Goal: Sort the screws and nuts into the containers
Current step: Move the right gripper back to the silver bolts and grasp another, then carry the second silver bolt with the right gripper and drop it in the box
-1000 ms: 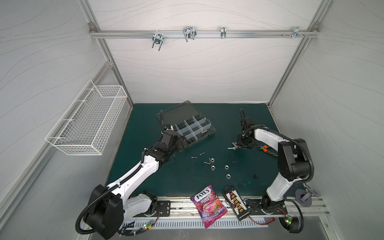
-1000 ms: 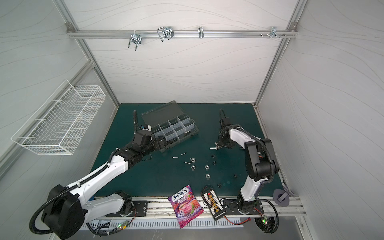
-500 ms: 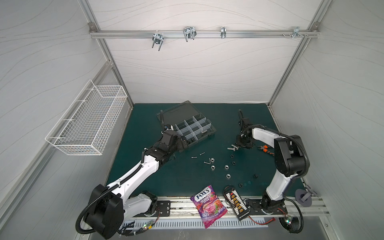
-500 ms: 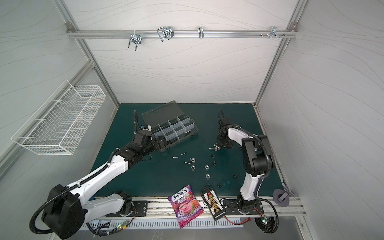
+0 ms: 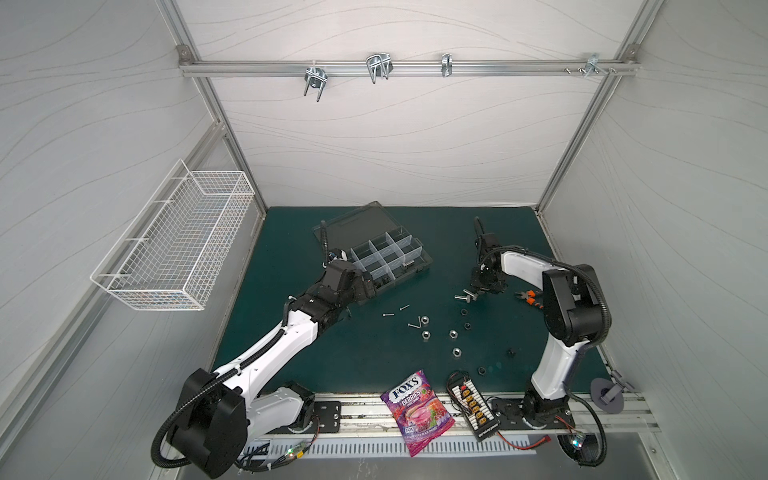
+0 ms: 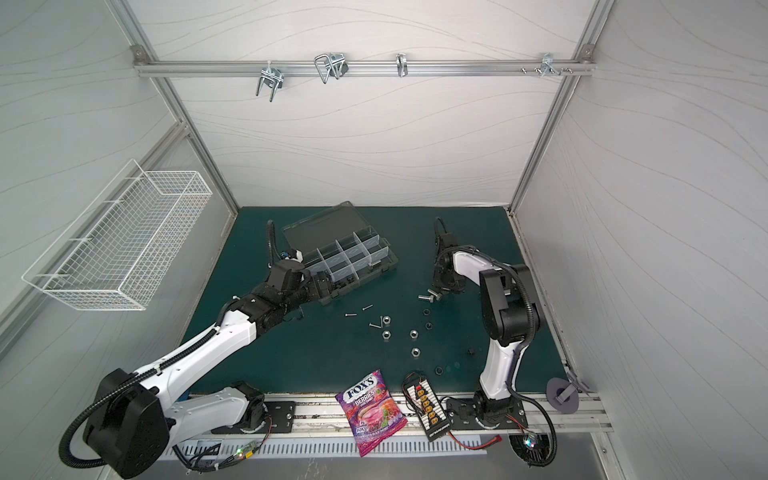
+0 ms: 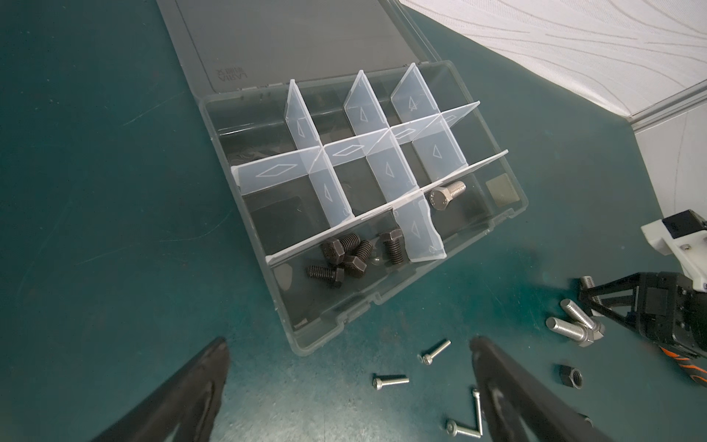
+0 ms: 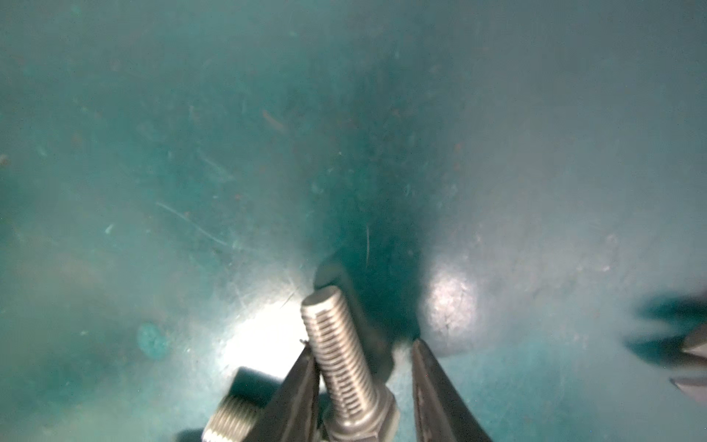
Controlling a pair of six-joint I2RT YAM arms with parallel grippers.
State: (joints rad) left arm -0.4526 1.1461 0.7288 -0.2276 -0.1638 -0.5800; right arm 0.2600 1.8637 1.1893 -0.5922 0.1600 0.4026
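The containers (image 5: 384, 253) are compartments of an open smoky-grey box; one holds several black screws (image 7: 344, 260), another a silver bolt (image 7: 445, 195). My left gripper (image 7: 348, 340) hangs open at the box's near corner (image 5: 368, 286), above thin silver screws (image 7: 390, 381). My right gripper (image 8: 361, 342) is down on the mat (image 5: 478, 291), straddling a silver hex bolt (image 8: 340, 352). One finger touches its thread and the other stands slightly off. A second bolt (image 8: 231, 417) lies just outside the jaws. Silver nuts (image 5: 425, 335) and black nuts (image 5: 467, 325) lie scattered mid-mat.
Orange-handled pliers (image 5: 530, 298) lie just right of my right gripper. A candy bag (image 5: 417, 411) and a yellow-plug connector board (image 5: 473, 409) sit at the front edge. A white wire basket (image 5: 178, 245) hangs on the left wall.
My right gripper's jaws have narrowed around the silver bolt, and the arm has shifted slightly left and toward the back wall. The left arm has not moved.
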